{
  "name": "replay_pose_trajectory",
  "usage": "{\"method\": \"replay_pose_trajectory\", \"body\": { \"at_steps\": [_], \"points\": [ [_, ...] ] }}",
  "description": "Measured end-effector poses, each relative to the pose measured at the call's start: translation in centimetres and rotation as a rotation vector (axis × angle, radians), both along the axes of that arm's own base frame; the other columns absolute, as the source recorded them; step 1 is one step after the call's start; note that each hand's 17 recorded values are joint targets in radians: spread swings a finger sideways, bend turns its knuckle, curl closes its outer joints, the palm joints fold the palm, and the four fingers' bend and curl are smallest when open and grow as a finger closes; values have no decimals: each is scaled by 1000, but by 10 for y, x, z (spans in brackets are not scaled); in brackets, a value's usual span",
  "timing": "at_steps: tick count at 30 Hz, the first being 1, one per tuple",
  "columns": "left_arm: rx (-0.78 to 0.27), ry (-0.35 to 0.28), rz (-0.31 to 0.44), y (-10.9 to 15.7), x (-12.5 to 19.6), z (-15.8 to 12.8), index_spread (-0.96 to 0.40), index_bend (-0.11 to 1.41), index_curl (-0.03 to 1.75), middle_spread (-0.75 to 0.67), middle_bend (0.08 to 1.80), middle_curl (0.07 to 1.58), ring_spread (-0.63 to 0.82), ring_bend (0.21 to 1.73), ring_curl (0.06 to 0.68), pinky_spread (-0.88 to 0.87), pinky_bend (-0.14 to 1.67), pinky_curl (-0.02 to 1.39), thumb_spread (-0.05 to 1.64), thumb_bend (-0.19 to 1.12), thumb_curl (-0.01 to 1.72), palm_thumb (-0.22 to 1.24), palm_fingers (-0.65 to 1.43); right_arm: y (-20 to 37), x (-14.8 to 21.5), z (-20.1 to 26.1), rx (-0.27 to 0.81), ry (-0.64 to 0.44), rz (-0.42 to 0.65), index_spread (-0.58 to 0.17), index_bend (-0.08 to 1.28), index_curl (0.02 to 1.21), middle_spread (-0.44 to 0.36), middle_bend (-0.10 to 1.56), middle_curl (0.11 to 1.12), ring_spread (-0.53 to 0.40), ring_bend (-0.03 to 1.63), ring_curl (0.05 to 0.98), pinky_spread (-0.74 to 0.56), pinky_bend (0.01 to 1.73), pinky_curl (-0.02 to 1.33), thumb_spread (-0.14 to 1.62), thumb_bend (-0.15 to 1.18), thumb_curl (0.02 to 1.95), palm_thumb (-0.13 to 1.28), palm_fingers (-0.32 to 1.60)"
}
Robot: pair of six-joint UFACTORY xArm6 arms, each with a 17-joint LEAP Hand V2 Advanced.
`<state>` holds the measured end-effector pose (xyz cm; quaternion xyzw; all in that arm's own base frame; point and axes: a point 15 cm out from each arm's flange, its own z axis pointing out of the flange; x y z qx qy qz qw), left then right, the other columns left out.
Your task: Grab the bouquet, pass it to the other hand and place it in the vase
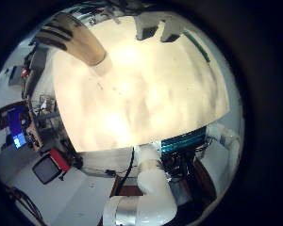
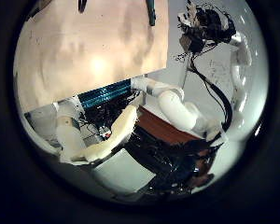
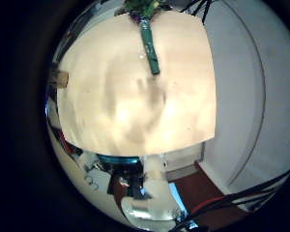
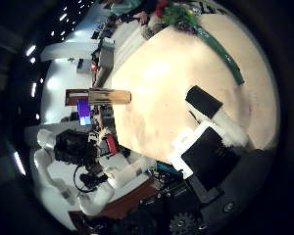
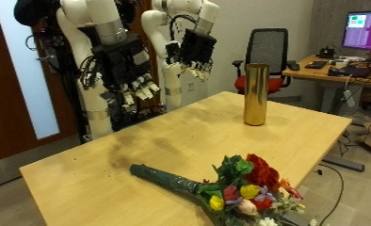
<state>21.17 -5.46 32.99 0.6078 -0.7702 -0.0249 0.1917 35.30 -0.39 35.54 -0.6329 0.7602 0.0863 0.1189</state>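
Note:
A bouquet [image 5: 230, 193] of red, yellow and pink flowers with a dark green wrapped stem lies on the wooden table [image 5: 136, 151] near its front edge. A tall golden vase [image 5: 254, 94] stands upright at the table's far side. My right hand [image 5: 136, 92] hangs above the table's back edge with relaxed fingers, holding nothing. Farther back and higher, my left hand [image 5: 196, 49] is also open and empty, some way from the vase. The bouquet's stem [image 3: 150, 48] shows in the right little finger side palm view. The vase [image 1: 75, 40] shows in the left little finger side palm view.
A black office chair [image 5: 271, 52] stands behind the table. A desk with a monitor [image 5: 362, 33] is at the back, beyond the vase. A dark wooden door [image 5: 10, 85] is behind the arms.

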Motion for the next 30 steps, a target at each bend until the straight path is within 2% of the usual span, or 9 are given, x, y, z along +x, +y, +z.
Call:
{"method": "replay_pose_trajectory", "body": {
  "at_steps": [8,15,19,20,22,25,30],
  "points": [
    [-30,-34,-55,-4,5,4,149,170,326,384,196,322,560,420,197,540,197,304,964,-28,305,420,144,-49,54,-21,25,51,-181,-138,149,270,128,307,352,78,487,248,201,268,303,1079,-21,459,801,372],
    [-33,-35,-63,-3,5,6,148,169,326,374,200,325,562,427,200,540,193,300,964,-28,305,420,152,-67,95,-59,70,45,-277,-81,127,231,179,337,362,115,557,257,211,363,318,1106,-34,429,679,243],
    [-33,-36,-51,0,6,6,150,174,327,368,196,325,561,427,201,538,193,299,965,-28,307,416,157,-67,123,-88,63,22,-309,-73,134,226,187,314,357,119,598,265,209,401,324,1131,-26,413,635,187],
    [-34,-36,-48,0,6,6,150,173,327,365,196,325,561,426,201,538,193,298,965,-28,307,415,157,-66,128,-96,61,24,-312,-74,120,220,182,351,368,114,606,264,208,405,321,1134,-25,409,625,196],
    [-35,-32,-48,0,5,6,145,176,330,367,195,324,559,420,200,538,193,298,966,-28,308,415,152,-62,134,-111,60,38,-309,-62,145,223,158,431,390,98,637,266,206,372,308,1123,-22,406,622,235],
    [-34,-36,-40,1,4,7,143,173,331,367,198,323,557,418,199,538,192,295,966,-28,309,414,156,-47,139,-131,62,73,-290,-44,141,228,193,413,385,103,664,273,206,395,313,1109,-22,402,625,205],
    [-33,-31,-34,2,1,7,142,172,332,367,198,323,557,413,198,540,193,293,966,-28,310,414,156,-45,152,-151,57,84,-289,-41,143,231,167,449,392,87,691,274,206,408,310,1082,-23,401,635,196]
  ]
}}
